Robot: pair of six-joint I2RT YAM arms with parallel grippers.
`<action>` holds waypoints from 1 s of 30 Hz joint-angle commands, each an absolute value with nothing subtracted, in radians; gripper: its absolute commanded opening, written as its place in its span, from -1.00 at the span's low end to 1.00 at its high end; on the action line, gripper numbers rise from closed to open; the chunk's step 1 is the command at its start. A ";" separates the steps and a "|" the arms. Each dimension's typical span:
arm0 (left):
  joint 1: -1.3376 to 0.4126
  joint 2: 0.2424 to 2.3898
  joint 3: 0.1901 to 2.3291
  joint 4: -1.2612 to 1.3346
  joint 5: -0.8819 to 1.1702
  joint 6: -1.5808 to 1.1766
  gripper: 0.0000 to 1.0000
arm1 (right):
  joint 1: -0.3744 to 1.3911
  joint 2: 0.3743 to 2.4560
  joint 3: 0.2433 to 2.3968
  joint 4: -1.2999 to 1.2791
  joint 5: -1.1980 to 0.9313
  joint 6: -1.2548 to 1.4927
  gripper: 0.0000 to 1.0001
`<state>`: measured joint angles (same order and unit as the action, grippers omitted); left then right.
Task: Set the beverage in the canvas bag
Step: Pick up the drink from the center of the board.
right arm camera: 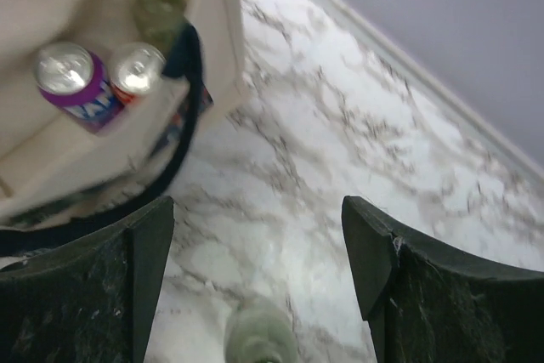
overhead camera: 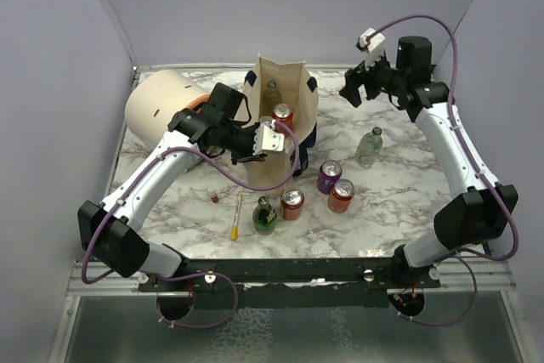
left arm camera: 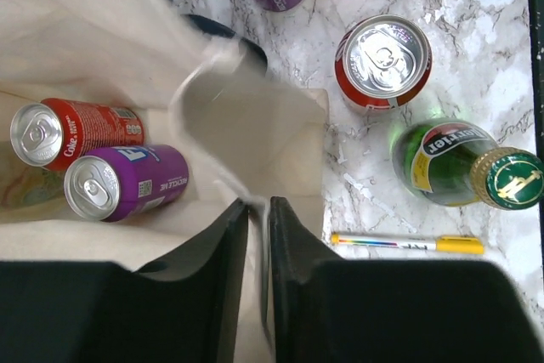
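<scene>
Three drinks sit inside the canvas bag (overhead camera: 265,172): green glass bottle (overhead camera: 272,89) at the far side, red cola can (left arm camera: 72,129) and purple can (left arm camera: 123,180) just beside each other nearer the front. Bag upright at mid-table, mouth open. Dark navy strap (right arm camera: 183,108) drapes over one side of the rim.

Left gripper (left arm camera: 259,214) is at the bag's near rim, over the mouth. Fingers (left arm camera: 212,261) are drawn to a narrow slit, with cream cloth showing in the slit. Cannot tell whether the cloth is pinched or lying loose there.

Right gripper (right arm camera: 257,210) is raised at the far right, well apart from the bag. Jaws stand wide, with nothing between them.

On the marble table (overhead camera: 399,201), just in front of the bag:
- Front red can (overhead camera: 291,203), upright.
- Perrier bottle (overhead camera: 264,216), green, just beside that can.
- Yellow-capped pen (overhead camera: 235,220), lying left of the bottle.
- Small red item (overhead camera: 214,197) further left, too small to identify.

Right of the bag:
- Loose purple can (overhead camera: 329,176) and right red can (overhead camera: 341,195), close together.
- Clear bottle (overhead camera: 369,146) beyond them, apart.

Left of the bag: cream-and-orange drum (overhead camera: 157,108) on its side, partly behind the left arm.
</scene>
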<state>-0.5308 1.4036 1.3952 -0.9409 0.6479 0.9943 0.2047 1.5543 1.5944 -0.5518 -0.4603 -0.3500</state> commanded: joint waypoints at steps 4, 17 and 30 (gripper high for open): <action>-0.536 1.421 1.419 -0.905 0.692 0.949 -0.31 | 0.109 1.408 1.415 -0.618 -0.474 -0.403 0.57; -0.535 1.450 1.446 -0.886 0.699 0.894 0.02 | 0.280 1.327 1.166 -0.806 -0.572 -0.672 0.69; -0.536 1.434 1.433 -0.890 0.687 0.891 0.03 | 0.378 1.431 1.108 -0.734 -0.502 -0.712 0.82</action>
<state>-0.5323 1.4471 1.4166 -0.8909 0.6563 0.8986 0.3614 1.4033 1.1057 -0.7834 -0.5301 -0.6891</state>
